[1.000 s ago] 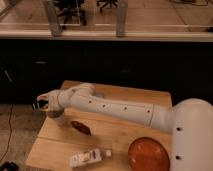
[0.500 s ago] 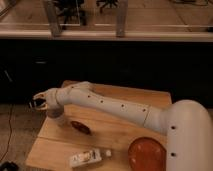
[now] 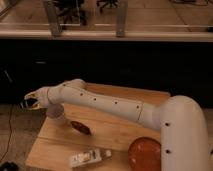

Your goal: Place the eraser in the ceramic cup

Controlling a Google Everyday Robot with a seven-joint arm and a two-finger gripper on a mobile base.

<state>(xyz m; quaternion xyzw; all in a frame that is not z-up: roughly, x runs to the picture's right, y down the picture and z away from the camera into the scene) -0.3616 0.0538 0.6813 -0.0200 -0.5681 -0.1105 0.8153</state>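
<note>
Closest up, on the wooden table: a white tube lying flat by the front edge, orange plate just to its right. Bit further back, a dark reddish-brown oblong thing, flat on the wood. Behind and left of that, the ceramic cup, upright near the table's left edge. Just up and left of the cup, the gripper, hanging out past the table edge on the end of the long white arm. It's closed; honestly can't tell if holding anything. Way back: office chairs behind glass.
</note>
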